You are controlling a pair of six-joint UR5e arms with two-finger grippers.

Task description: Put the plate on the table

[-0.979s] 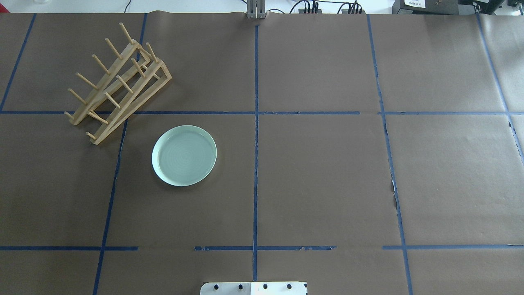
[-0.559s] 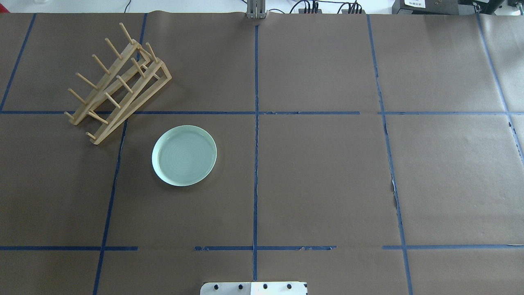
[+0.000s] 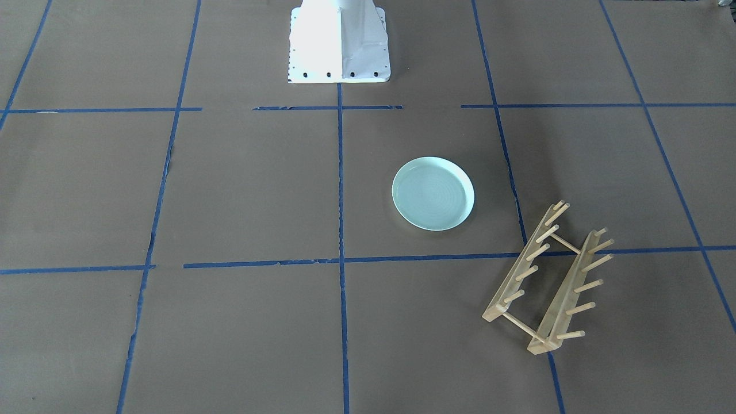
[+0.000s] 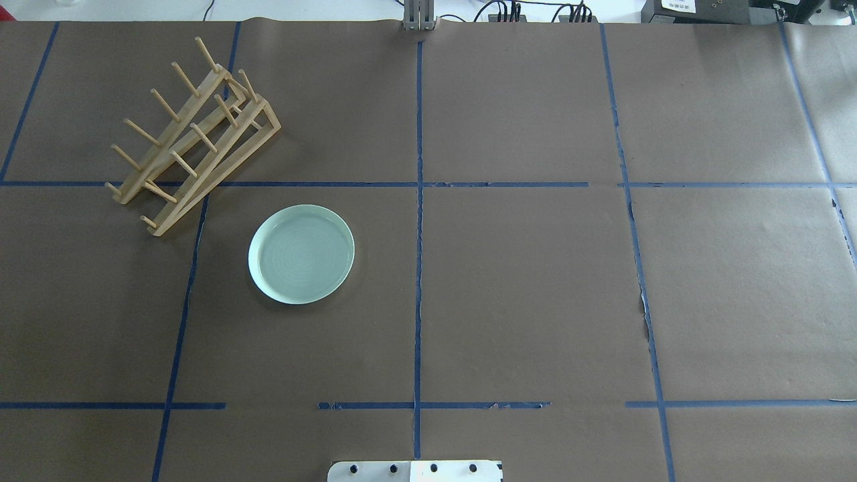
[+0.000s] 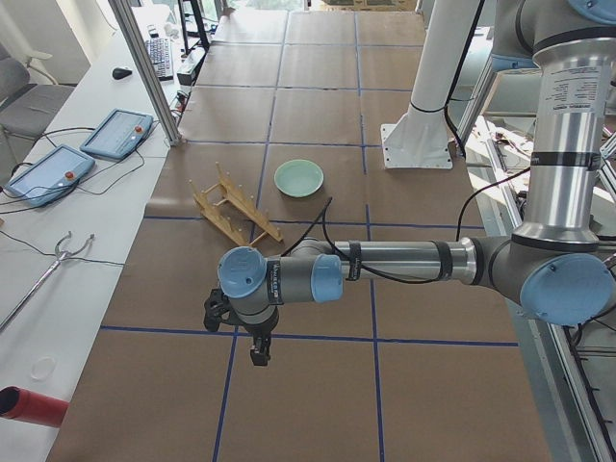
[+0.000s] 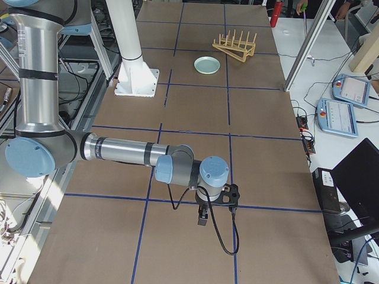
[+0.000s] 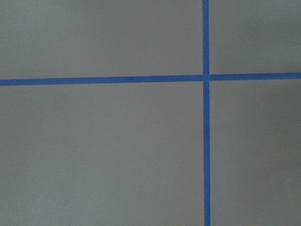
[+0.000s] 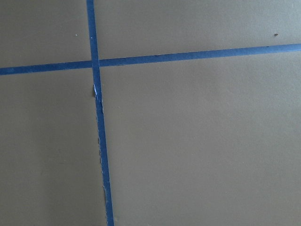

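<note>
Front-facing view: I read the plate (image 3: pixel 433 194) lying flat, rim up, on the table (image 3: pixel 230 190). It sits inside one taped square on the robot's left half, just beyond the white robot base (image 3: pixel 338 40). The wooden peg rack (image 3: pixel 549 282) stands farther from the robot and farther left, apart from the plate and straddling the blue tape lines (image 3: pixel 339 172).

Overhead view: this gives the same layout from behind the robot. The faint concentric rings on the plate are clearest here. Only the front edge of the base shows, at the bottom edge.

Exterior left view: only the side views show the arms. The left arm reaches out level over the left end of the table, and the left gripper (image 5: pixel 258 354) hangs point-down above the paper, well apart from the plate and rack. It touches nothing I can see, and I cannot tell its finger spacing from here.

Exterior right view: the right gripper (image 6: pixel 202 219) hangs the same way over the right end, far from the plate. I cannot tell its finger spacing either.

Wrist views: each shows only brown paper and a tape crossing, with no fingers in frame.
</note>
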